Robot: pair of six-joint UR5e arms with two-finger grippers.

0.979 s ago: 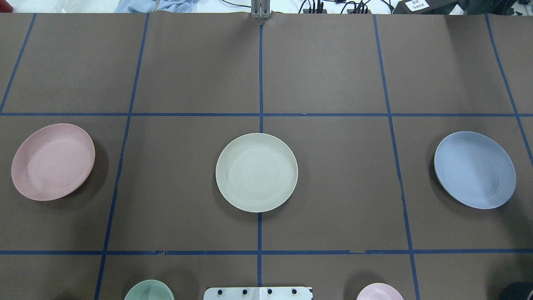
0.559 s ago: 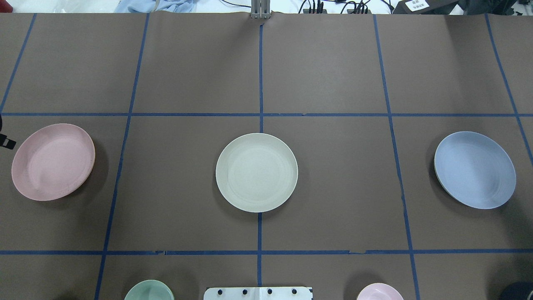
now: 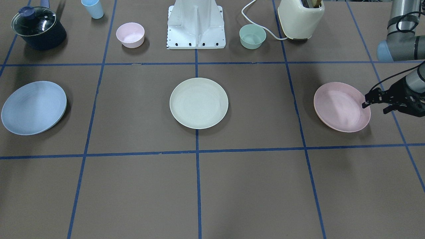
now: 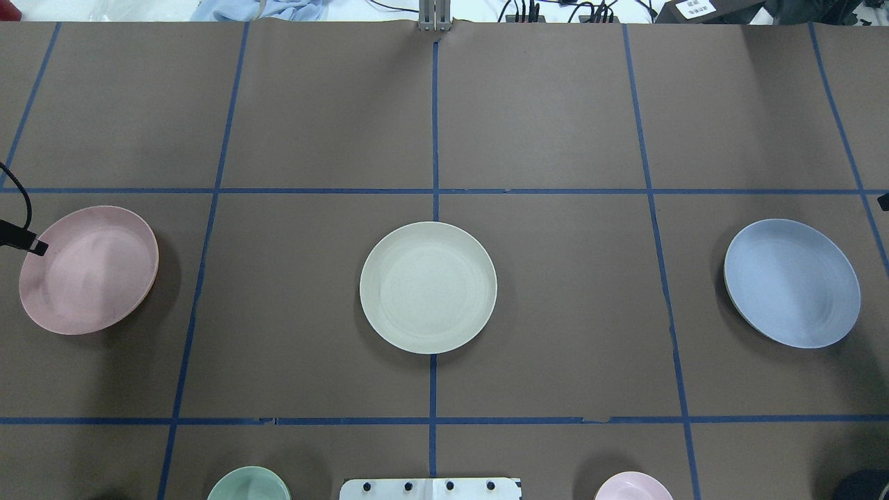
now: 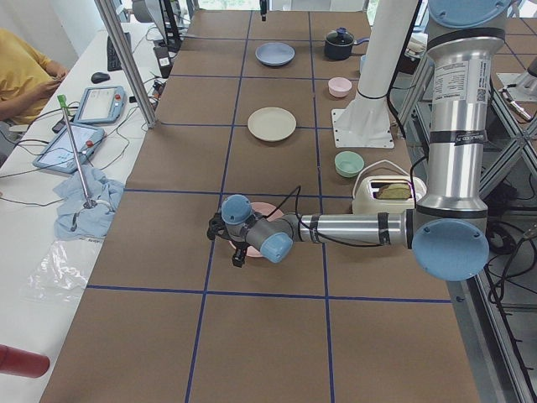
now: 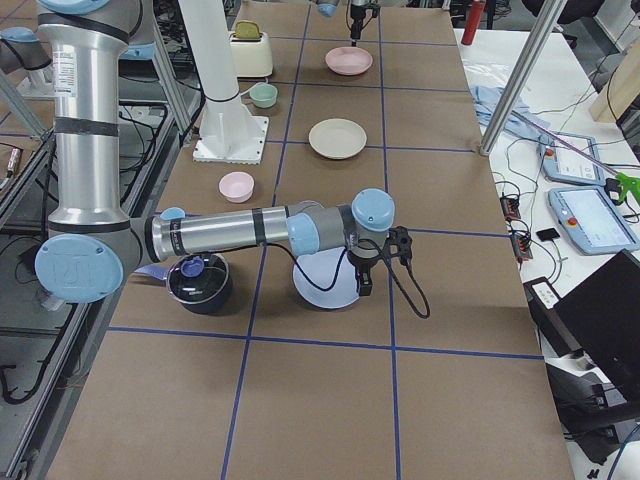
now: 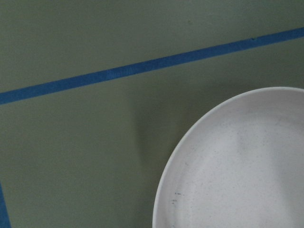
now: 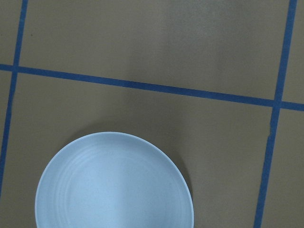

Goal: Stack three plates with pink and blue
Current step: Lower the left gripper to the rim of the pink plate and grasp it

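Note:
Three plates lie apart in a row. The cream plate is at the centre, the pink plate on my left and the blue plate on my right. My left gripper is open and empty at the outer rim of the pink plate, one fingertip over the rim. The left wrist view shows that plate's edge. My right gripper hovers beside the blue plate; it is open. The right wrist view looks down on the blue plate.
Along the robot's side stand a lidded dark pot, a small blue cup, a small pink bowl, the white robot base, a green bowl and a cream toaster.
My left gripper has come in from the left edge to the pink plate's outer rim. A dark bit of the right gripper now shows at the right edge. The plates have not moved.

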